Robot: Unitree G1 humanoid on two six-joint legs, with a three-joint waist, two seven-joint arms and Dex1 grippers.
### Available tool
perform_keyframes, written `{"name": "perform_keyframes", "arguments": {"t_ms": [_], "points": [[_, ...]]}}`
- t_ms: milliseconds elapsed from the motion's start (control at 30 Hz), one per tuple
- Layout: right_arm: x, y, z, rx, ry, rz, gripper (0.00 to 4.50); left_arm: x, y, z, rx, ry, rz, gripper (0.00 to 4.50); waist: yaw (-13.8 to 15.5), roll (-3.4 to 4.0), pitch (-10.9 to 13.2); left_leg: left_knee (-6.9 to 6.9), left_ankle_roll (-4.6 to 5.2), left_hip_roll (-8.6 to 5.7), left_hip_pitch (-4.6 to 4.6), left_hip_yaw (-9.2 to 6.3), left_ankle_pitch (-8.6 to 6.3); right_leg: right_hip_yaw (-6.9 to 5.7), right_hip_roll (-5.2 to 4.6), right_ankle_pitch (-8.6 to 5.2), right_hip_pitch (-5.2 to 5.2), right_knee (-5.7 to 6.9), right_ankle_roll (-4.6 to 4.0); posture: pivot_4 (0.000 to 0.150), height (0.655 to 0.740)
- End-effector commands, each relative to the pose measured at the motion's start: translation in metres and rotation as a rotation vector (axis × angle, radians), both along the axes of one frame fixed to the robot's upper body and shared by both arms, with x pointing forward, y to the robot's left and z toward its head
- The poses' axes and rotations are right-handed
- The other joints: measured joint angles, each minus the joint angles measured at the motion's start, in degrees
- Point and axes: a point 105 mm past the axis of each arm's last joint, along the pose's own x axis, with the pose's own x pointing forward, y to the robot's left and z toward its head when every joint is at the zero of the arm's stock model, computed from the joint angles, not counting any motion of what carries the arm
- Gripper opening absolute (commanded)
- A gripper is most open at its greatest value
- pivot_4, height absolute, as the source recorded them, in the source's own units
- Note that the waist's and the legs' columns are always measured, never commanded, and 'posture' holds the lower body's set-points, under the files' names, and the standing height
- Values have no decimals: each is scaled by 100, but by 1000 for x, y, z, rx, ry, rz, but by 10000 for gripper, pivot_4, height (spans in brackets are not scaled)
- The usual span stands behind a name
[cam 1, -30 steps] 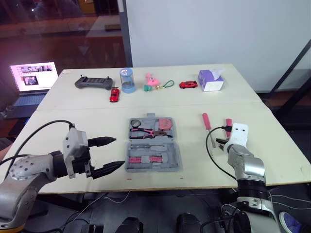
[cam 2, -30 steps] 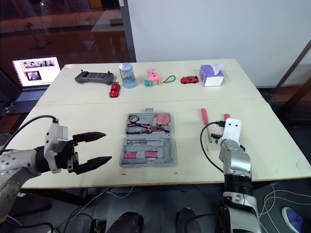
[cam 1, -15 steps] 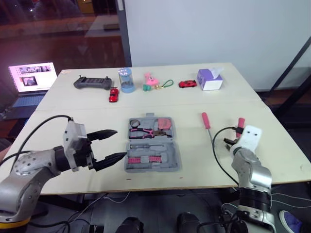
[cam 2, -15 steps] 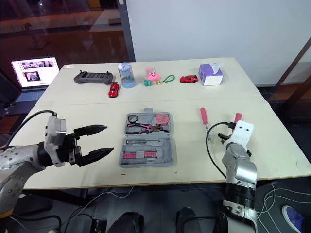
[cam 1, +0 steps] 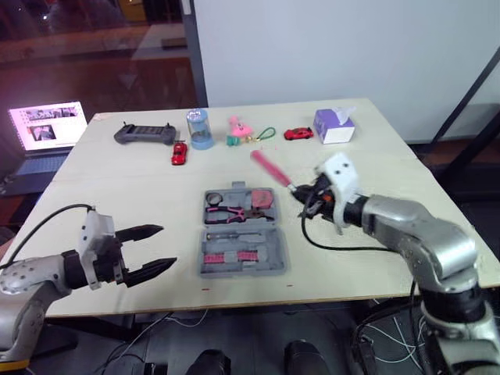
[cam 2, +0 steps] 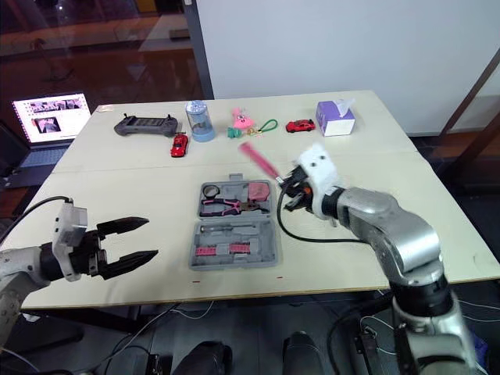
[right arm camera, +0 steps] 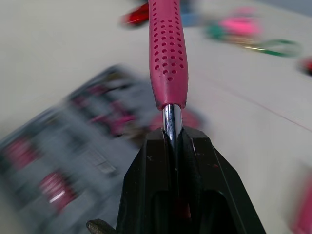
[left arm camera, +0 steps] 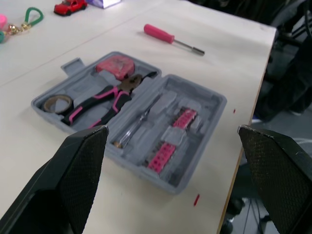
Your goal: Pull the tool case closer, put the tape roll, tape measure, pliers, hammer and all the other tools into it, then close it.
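in the left eye view, the open tool case [cam 1: 242, 254] lies flat near the front middle of the surface [cam 1: 141, 183]. its far half holds the tape roll [cam 1: 215, 198], the pliers [cam 1: 230, 212] and the tape measure [cam 1: 266, 199]. the left tool [cam 1: 166, 246] hovers off the case's left side, apart from it, its two fingers spread wide with nothing between them. the right tool [cam 1: 303, 195] hangs just beside the case's far right corner, clamped on the metal shaft of the hammer [cam 1: 266, 166]. the hammer's pink handle slants up toward the back, clear of the surface. a tissue box [cam 1: 332, 126] and a game controller [cam 1: 144, 134] sit well back.

the left wrist view looks between the spread fingers [left arm camera: 73, 170] at the case. rows of pink bits [left arm camera: 173, 139] fill its near half. a pink-handled screwdriver [left arm camera: 170, 39] lies on the surface beyond the case, apart from it.

in the right wrist view, the black fingers [right arm camera: 151, 165] press together on the chrome shaft just under the dimpled grip, with the case below.
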Motion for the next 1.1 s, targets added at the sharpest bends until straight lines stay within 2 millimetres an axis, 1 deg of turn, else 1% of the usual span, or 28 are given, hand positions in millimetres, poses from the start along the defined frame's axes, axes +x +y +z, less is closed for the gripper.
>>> {"name": "perform_keyframes", "arguments": {"t_ms": [33,133,200,300,367,433,533,667,800,900,1033,1100], "points": [[-9,13,4,-113,43,183,380,-6,7,1,49,-24,-12,45000,-8,-1,1,-1,1,0,0,1,-1,1,-1,0,0,-1,0,1500,7400],[-12,21,-3,-244,104,312,380,-10,10,-3,53,-4,-13,45000,-22,-4,4,-2,4,1,-2,0,-2,-1,0,0,-2,-2,0,1500,7400],[-13,31,-8,-336,127,408,380,-11,10,-7,58,10,-15,45000,-32,-4,5,-1,3,2,-2,0,-2,0,0,0,-4,-1,0,1500,7400],[-5,47,-17,-469,141,492,380,-14,9,-15,87,26,-36,45000,-64,-4,6,-2,3,3,-2,0,-2,0,1,0,-10,1,0,1500,7400],[3,58,-19,-488,141,493,380,-13,9,-15,78,21,-36,45000,-52,-4,6,-3,0,3,-3,2,0,1,1,0,-15,4,0,1500,7400],[6,65,-20,-494,152,496,380,-13,9,-14,67,17,-36,45000,-38,-5,6,-3,-11,3,-7,1,5,1,0,0,-18,2,0,1500,7400],[8,74,-23,-515,151,512,380,-13,11,-14,57,19,-29,45000,-2,-6,7,-3,-38,-2,-13,-1,20,1,-6,0,-19,0,1,1500,7400],[6,90,-28,-528,156,542,380,-14,11,-15,62,23,-34,45000,-37,-6,7,-4,-39,-1,-13,-2,20,1,-4,0,-25,6,0,1500,7400],[6,94,-38,-552,168,543,380,-13,10,-13,60,18,-37,45000,-46,-6,7,-6,-40,0,-12,-2,21,1,-3,0,-26,7,0,1500,7400],[8,92,-47,-578,180,530,380,-14,8,-13,61,16,-41,45000,-46,-6,7,-6,-40,0,-12,-2,21,1,-3,0,-26,7,0,1500,7400],[14,94,-49,-569,184,506,380,-15,6,-13,56,18,-49,45000,-46,-6,7,-6,-40,-1,-12,-2,21,1,-3,0,-27,7,0,1500,7400],[16,91,-53,-583,189,499,380,-16,6,-13,58,20,-49,45000,-47,-6,7,-6,-40,0,-12,-2,21,1,-3,0,-27,7,0,1500,7400]]}}
